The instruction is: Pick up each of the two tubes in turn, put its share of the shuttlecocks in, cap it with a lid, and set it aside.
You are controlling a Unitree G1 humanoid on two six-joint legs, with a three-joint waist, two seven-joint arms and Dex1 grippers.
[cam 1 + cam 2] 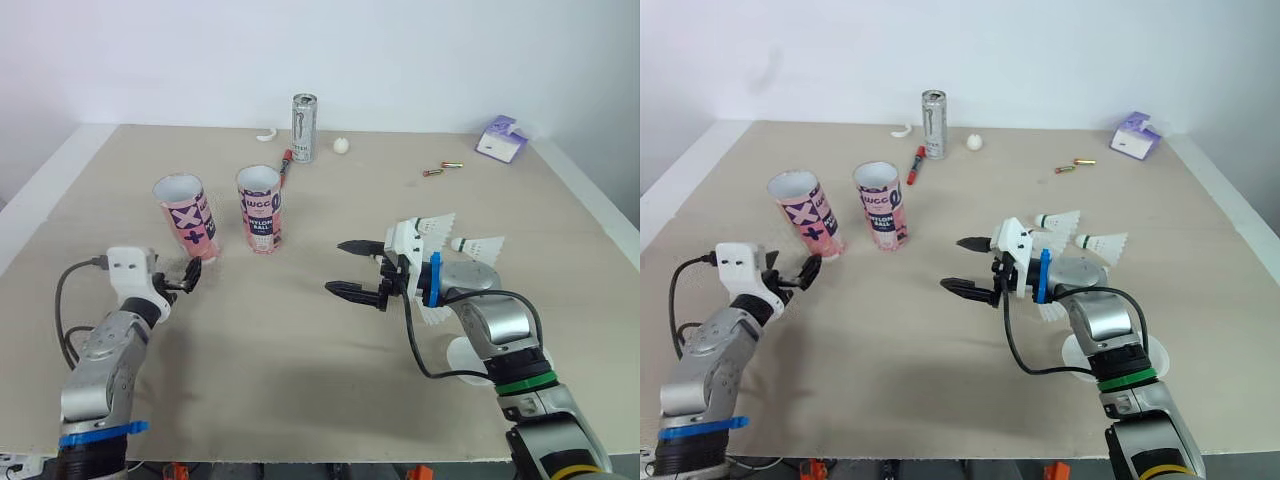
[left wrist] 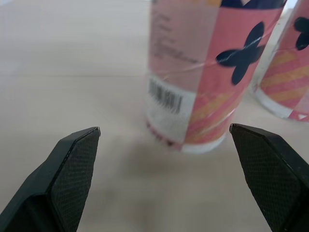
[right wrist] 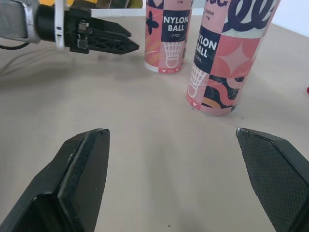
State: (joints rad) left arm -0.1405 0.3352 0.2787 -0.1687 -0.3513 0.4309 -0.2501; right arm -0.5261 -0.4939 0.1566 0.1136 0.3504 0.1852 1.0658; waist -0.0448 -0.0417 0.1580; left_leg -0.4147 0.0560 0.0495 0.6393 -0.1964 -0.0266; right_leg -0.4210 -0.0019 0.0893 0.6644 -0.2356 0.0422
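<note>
The left hand is gaping wide beside a pink tube. The right hand is gaping wide too.

A pale wooden table holds two pink tubes at centre left, a can at top centre, and shuttlecocks at right.

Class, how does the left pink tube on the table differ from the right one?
The left tube shows dark cross shapes to the head camera; the right tube shows a NYLON BALL label. The left tube stands just ahead of the open left gripper; the right tube stands farther from it. Both are pink, upright, open-topped and uncapped.
</note>
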